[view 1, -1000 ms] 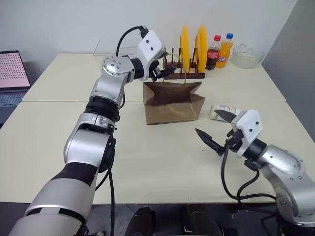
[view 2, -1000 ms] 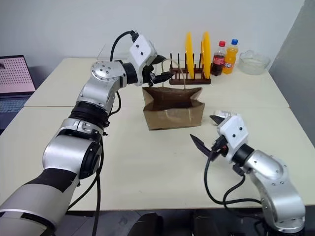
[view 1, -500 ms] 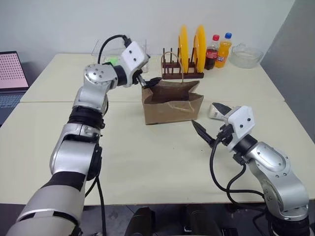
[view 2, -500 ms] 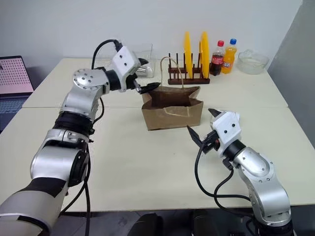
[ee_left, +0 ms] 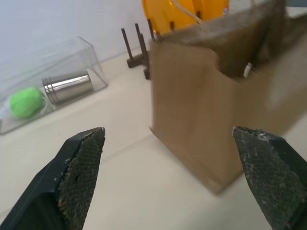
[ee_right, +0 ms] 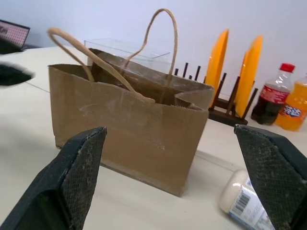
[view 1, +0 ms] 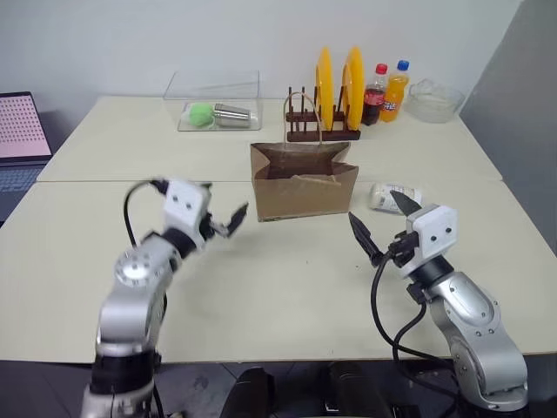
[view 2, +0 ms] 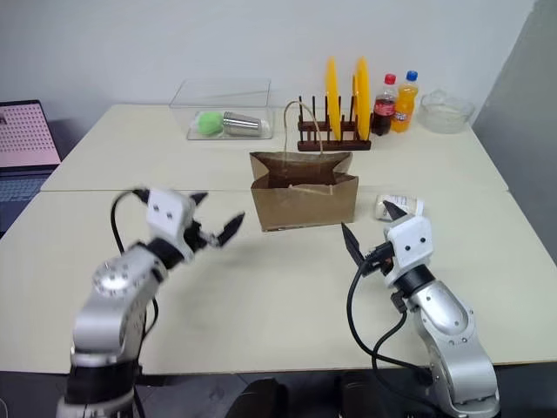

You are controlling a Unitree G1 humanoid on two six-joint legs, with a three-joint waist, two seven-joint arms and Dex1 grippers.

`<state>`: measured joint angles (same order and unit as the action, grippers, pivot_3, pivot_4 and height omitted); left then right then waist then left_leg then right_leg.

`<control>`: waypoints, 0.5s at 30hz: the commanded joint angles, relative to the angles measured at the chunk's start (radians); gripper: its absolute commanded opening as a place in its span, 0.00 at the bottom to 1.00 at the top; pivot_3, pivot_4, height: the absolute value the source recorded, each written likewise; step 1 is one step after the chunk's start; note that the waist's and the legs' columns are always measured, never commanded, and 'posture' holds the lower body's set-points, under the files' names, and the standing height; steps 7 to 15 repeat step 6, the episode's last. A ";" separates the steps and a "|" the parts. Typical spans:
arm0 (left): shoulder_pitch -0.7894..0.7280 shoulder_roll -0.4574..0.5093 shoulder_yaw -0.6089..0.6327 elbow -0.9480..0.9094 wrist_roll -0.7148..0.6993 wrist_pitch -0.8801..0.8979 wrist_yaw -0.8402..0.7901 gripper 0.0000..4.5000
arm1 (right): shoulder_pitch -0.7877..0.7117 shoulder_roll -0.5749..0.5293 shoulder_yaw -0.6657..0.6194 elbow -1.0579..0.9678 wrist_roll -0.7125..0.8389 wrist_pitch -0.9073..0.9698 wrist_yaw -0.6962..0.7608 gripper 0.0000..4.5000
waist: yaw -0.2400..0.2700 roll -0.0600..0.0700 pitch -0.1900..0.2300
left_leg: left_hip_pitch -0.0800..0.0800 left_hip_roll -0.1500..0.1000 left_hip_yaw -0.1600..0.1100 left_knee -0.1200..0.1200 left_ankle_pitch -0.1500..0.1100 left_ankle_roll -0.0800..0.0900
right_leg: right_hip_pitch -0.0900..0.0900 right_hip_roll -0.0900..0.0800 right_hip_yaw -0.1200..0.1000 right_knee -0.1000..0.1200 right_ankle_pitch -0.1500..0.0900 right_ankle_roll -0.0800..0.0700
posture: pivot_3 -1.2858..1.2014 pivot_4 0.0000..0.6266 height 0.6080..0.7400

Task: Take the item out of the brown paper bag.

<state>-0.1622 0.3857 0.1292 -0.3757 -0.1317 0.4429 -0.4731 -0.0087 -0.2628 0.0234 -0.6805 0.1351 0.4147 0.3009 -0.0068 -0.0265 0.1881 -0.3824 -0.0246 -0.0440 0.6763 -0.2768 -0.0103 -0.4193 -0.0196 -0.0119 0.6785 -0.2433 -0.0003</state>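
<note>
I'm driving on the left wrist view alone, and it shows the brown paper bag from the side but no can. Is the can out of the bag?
Observer: Yes. The item lies on its side on the table, beside the brown paper bag, on the robot's right of it.
Operator: Where is the right gripper?
Observer: The right gripper hovers just on the robot's side of the item, open and holding nothing.
Operator: Anything behind the item?
Observer: A glass bowl stands near the far right corner of the table, well apart from it.
</note>
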 commanded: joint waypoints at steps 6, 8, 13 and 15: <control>0.127 -0.056 -0.007 -0.117 -0.016 -0.088 0.071 0.99 | 0.023 0.017 -0.008 0.036 0.013 -0.087 0.002 1.00 | 0.005 0.000 -0.001 | 0.002 0.000 0.000 0.000 0.000 0.000 | 0.002 0.000 -0.001 0.000 0.000 0.000 | 0.52 0.24 1.00; 0.127 -0.056 -0.007 -0.117 -0.016 -0.088 0.071 0.99 | 0.023 0.017 -0.008 0.036 0.013 -0.087 0.002 1.00 | 0.005 0.000 -0.001 | 0.002 0.000 0.000 0.000 0.000 0.000 | 0.002 0.000 -0.001 0.000 0.000 0.000 | 0.52 0.24 1.00; 0.127 -0.056 -0.007 -0.117 -0.016 -0.088 0.071 0.99 | 0.023 0.017 -0.008 0.036 0.013 -0.087 0.002 1.00 | 0.005 0.000 -0.001 | 0.002 0.000 0.000 0.000 0.000 0.000 | 0.002 0.000 -0.001 0.000 0.000 0.000 | 0.52 0.24 1.00; 0.127 -0.056 -0.007 -0.117 -0.016 -0.088 0.071 0.99 | 0.023 0.017 -0.008 0.036 0.013 -0.087 0.002 1.00 | 0.005 0.000 -0.001 | 0.002 0.000 0.000 0.000 0.000 0.000 | 0.002 0.000 -0.001 0.000 0.000 0.000 | 0.52 0.24 1.00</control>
